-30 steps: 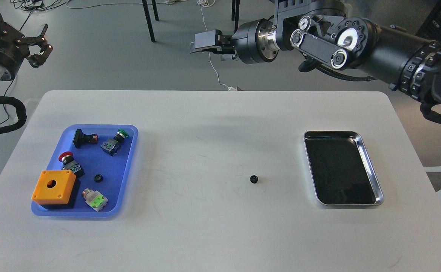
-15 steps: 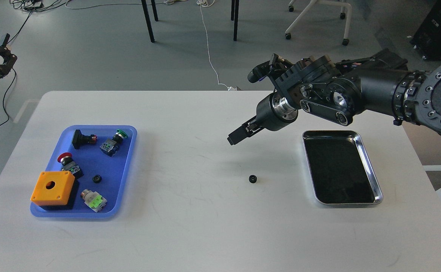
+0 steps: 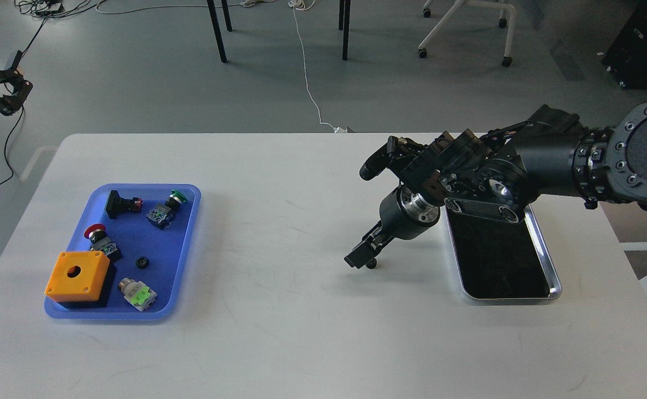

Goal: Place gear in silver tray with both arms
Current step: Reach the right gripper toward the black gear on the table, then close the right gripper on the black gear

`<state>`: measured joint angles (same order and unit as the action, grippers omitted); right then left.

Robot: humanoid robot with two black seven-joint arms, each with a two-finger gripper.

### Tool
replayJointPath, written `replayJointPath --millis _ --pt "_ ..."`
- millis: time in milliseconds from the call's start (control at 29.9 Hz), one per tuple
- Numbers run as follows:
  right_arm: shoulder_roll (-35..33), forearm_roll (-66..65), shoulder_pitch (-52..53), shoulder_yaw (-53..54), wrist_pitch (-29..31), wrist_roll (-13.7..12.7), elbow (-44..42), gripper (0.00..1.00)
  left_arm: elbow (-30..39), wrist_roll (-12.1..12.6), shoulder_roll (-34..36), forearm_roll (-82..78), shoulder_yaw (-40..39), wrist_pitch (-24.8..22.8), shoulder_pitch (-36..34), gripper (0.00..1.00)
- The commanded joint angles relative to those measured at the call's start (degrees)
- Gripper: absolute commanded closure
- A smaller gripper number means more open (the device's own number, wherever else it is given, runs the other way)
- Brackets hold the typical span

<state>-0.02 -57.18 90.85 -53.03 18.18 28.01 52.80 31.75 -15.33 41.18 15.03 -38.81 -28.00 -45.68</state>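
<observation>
A small black gear (image 3: 373, 264) lies on the white table, left of the silver tray (image 3: 545, 260). My right gripper (image 3: 360, 258) points down at the table, its tip still a little above the gear and hiding part of it. Its fingers read as one dark block, so I cannot tell how the jaws stand. The right arm's wrist covers the tray's upper left corner. The tray's dark bottom holds nothing that I can see. My left gripper (image 3: 9, 88) is raised off the table at the far left edge, claws apart and empty.
A blue plastic tray (image 3: 188, 244) at the left holds an orange box (image 3: 77, 275), several push-button switches and a second small black gear (image 3: 143, 261). Chair and table legs stand on the floor beyond the table's far edge.
My right arm has swung down from above the table's far edge, so its gripper tip is now above the gear. The left gripper has drawn back towards the left edge. The gear has not moved.
</observation>
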Motion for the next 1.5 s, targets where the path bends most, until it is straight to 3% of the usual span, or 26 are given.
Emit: replayJointPath --millis 0,167,468,735,969,1470 --pt "0.02 -2.24 -0.85 -0.14 -2.36 -0.01 0.2 0.07 -0.02 -0.05 -0.04 0.09 -0.03 0.0 0.06 0.02" --pt "0.02 -3.9 -3.66 -0.23 -2.8 -0.01 0.03 0.1 -0.02 -0.05 -0.04 0.09 -0.03 0.0 0.15 0.02" --pt "0.02 -6.37 -5.78 -0.14 -3.41 -0.01 -0.59 0.3 -0.02 -0.05 -0.22 0.09 -0.03 0.0 0.85 0.02" --pt "0.02 -6.28 -6.74 0.04 -8.16 -0.01 -2.08 0.32 -0.02 -0.05 -1.45 0.09 -0.03 0.0 0.85 0.02" --pt "0.02 -6.28 -7.53 0.04 -8.78 -0.01 -2.08 0.33 -0.02 -0.05 -1.19 0.09 -0.03 0.0 0.85 0.02" --pt "0.02 -6.28 -8.24 -0.05 -8.86 -0.01 -3.49 0.52 -0.11 -0.05 -1.27 0.09 0.05 0.0 1.2 0.02"
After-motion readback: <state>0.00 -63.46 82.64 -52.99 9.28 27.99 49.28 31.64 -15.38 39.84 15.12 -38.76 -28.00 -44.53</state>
